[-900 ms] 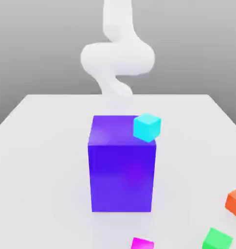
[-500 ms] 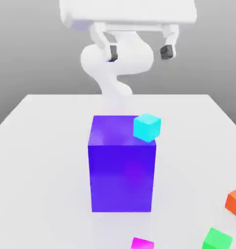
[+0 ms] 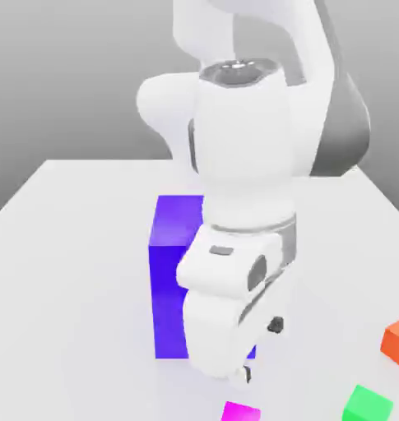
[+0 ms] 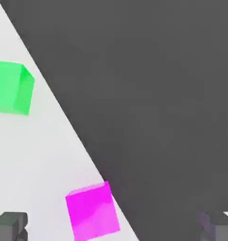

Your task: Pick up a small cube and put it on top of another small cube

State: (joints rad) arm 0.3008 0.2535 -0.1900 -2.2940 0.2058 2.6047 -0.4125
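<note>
End effector (image 3: 260, 349): jaws wide apart, holding nothing, lower centre of exterior frame.
Magenta cube (image 3: 240, 412): bottom edge, on desk (image 3: 71, 271), just below fingertips (image 3: 276, 325).
Green cube (image 3: 368, 404): lower right corner.

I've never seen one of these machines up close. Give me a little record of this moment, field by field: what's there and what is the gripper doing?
setting: white table, simulated
gripper: open, holding nothing, above the magenta cube
magenta cube: at the table's near edge, below the fingertips
green cube: on the table, apart from the magenta one, toward the exterior view's right
orange cube: near the right edge
tall purple-blue block: partly hidden behind the arm
stacking: not yet done
</note>
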